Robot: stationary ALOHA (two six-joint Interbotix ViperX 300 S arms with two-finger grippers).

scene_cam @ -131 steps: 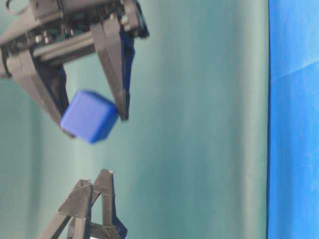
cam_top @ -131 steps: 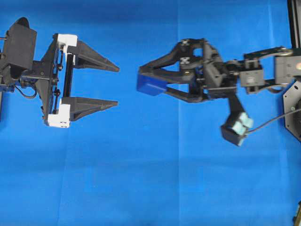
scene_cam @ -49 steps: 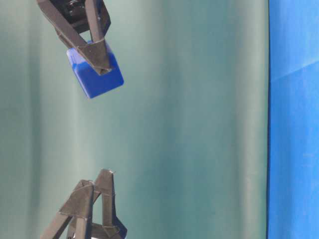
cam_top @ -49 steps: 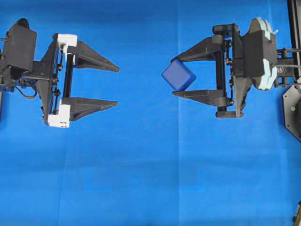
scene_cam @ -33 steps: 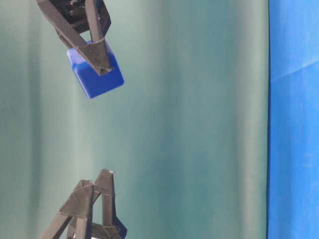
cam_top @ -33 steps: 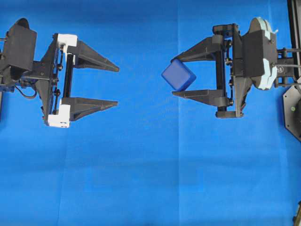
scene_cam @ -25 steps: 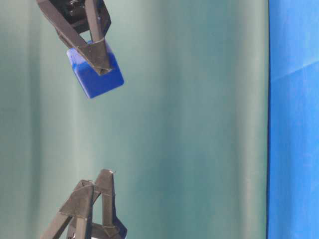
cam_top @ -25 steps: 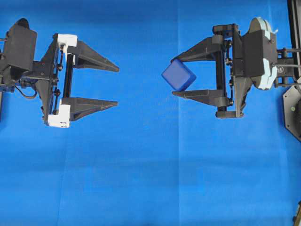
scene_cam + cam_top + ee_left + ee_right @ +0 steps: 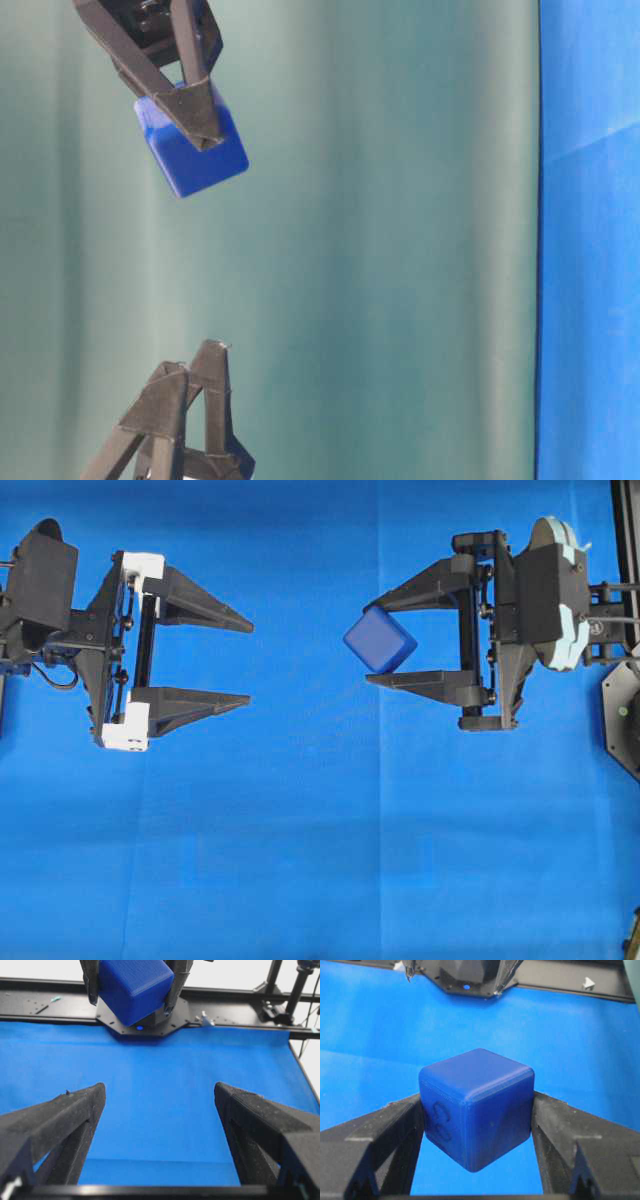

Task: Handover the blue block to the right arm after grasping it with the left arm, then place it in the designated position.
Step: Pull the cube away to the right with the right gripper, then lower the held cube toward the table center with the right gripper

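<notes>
One blue block [image 9: 380, 639] is in play, and it sits clamped between the tips of the right gripper [image 9: 372, 643], turned so that a corner points out past the fingertips instead of a flat face. From the right wrist camera the block [image 9: 476, 1112] fills the gap between the two black fingers [image 9: 375, 1135], each pressing a side face, with blue cloth showing underneath, so the block hangs clear above the bench [image 9: 320, 860]. Seen from table level, it [image 9: 190, 150] is high above the cloth.

Opposite it, well apart, the left gripper [image 9: 250, 663] has its jaws spread wide and empty, tips aimed at the block; its wrist camera looks between its own fingers [image 9: 60, 1125] at the block [image 9: 134, 987] ahead and above.

Judging by this, the handover is not yet done and placing comes after it. No marked spot shows on the cloth, so I cannot tell where the designated position lies. To place it well, the left arm should then carry the block level over the target and lower it slowly, since a hold near the tips and on a skewed cube could twist or slip if jolted. Bring a flat face down to the cloth before the jaws let go, then release gently and lift straight up so the fingers do not drag it.
</notes>
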